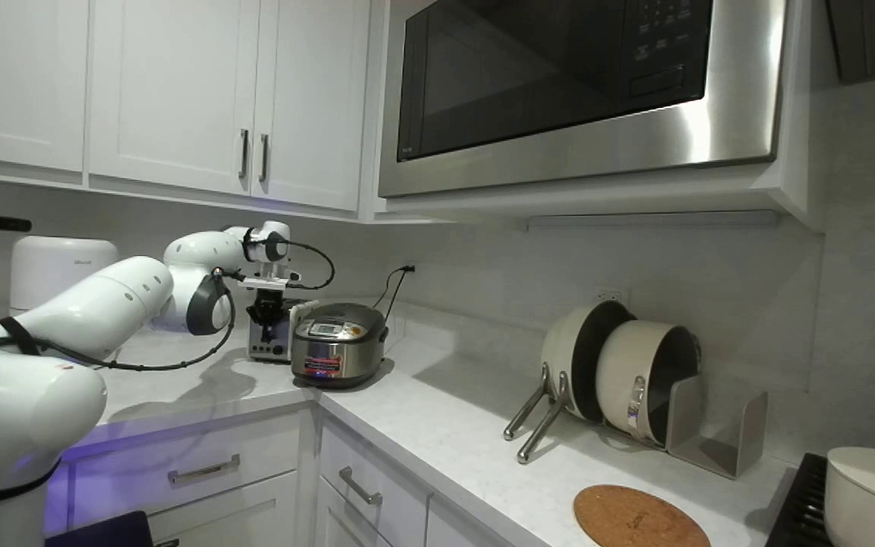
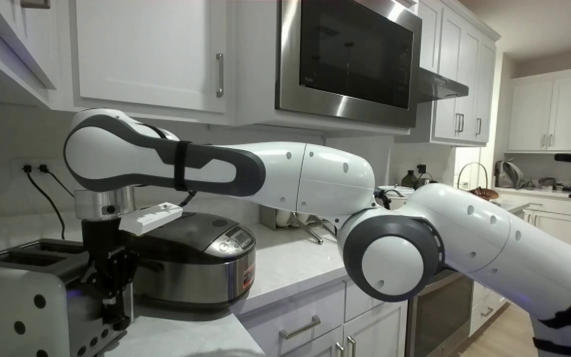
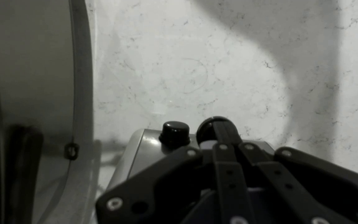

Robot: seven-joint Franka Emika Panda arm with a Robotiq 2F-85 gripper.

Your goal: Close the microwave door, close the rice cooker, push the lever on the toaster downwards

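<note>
The microwave door (image 1: pixel 513 83) is closed flush in both exterior views. Below it in the corner sits the rice cooker (image 2: pixel 191 285) with its lid (image 2: pixel 181 233) down; its side fills the left of the wrist view. Beside the cooker stands the silver-and-black toaster (image 2: pixel 28 292). My gripper (image 2: pixel 117 317) points down at the toaster's front face, its fingers together with nothing visible between them. In the wrist view the fingertips (image 3: pixel 227 132) overlap a round black part (image 3: pixel 204 132), to the right of a black knob (image 3: pixel 176 132). The lever cannot be made out clearly, and contact is uncertain.
A white cylindrical appliance (image 1: pixel 61 270) stands behind the arm. Pans (image 1: pixel 635 372) lean in a rack along the wall, their handles jutting over the counter. A cork mat (image 1: pixel 639 516) and a white pot (image 1: pixel 874 486) are farther along. Power cords (image 2: pixel 50 203) hang behind the toaster.
</note>
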